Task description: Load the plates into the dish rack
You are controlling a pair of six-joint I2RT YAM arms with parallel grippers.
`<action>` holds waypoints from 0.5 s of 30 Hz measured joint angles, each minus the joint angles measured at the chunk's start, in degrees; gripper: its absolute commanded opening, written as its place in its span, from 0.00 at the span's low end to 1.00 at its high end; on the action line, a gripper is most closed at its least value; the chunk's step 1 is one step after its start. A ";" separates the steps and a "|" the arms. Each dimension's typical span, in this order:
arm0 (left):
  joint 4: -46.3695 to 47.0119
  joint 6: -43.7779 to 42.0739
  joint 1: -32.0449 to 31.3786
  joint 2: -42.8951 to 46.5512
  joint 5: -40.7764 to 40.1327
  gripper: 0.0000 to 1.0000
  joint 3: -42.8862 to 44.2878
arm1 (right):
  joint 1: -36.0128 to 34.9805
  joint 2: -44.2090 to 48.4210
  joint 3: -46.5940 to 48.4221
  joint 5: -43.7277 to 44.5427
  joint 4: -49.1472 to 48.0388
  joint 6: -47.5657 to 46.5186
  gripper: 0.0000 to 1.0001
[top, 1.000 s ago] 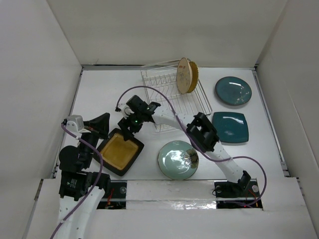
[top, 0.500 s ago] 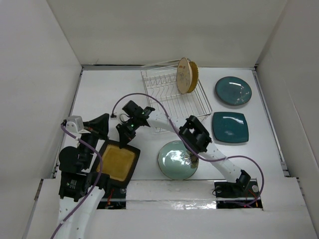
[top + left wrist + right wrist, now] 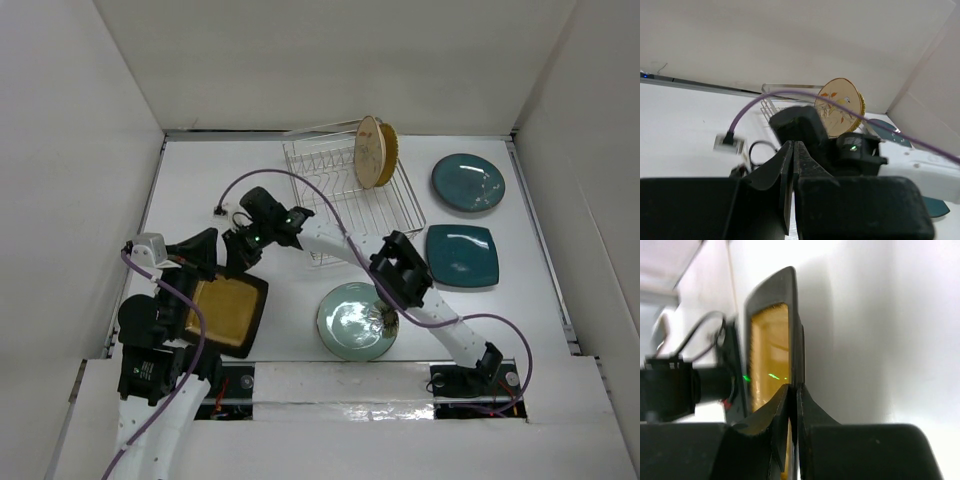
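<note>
Rack (image 3: pixel 320 172) L slots free; tan plates (image 3: pixel 375 152) fill its far-R end; R arm (image 3: pixel 335 243) crosses near side.

1. The left arm (image 3: pixel 150 335) is folded up tight over its base at the near left corner of the bench (image 3: pixel 200 180), with its wrist angled forward and to the right.
2. The left gripper (image 3: pixel 213 240) has its jaws pressed flat together.
3. The right arm (image 3: pixel 405 278) stretches far across to the left, elbow raised mid-bench.
4. The right gripper (image 3: pixel 238 262) sits just beside the left one, tilted down, its jaws pinched on the rim of the mustard plate (image 3: pixel 771 357).
</note>
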State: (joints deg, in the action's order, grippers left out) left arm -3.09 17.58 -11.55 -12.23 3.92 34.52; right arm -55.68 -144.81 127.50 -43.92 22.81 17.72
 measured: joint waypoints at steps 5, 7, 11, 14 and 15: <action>0.02 0.00 0.00 0.00 0.00 0.01 0.00 | 1.14 8.72 -0.15 11.78 -2.78 -1.03 0.00; 0.04 0.00 0.00 0.00 0.02 0.01 0.00 | 2.95 12.31 -1.03 13.88 -4.63 -0.57 0.00; 0.04 0.00 0.00 0.00 0.02 0.01 0.00 | 8.98 19.93 -5.07 16.26 -8.85 1.49 0.00; 0.04 0.00 0.00 0.00 0.04 0.01 0.00 | 13.70 22.45 -5.99 16.72 -10.80 2.73 0.00; 0.04 0.02 0.00 0.00 0.04 0.01 0.00 | 15.19 22.60 -6.03 16.94 -11.26 2.95 0.00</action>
State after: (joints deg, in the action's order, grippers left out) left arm -3.05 17.61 -11.55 -12.23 3.97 34.52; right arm -40.49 -122.21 121.47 -26.98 11.55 20.67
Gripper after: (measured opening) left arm 0.011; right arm 0.131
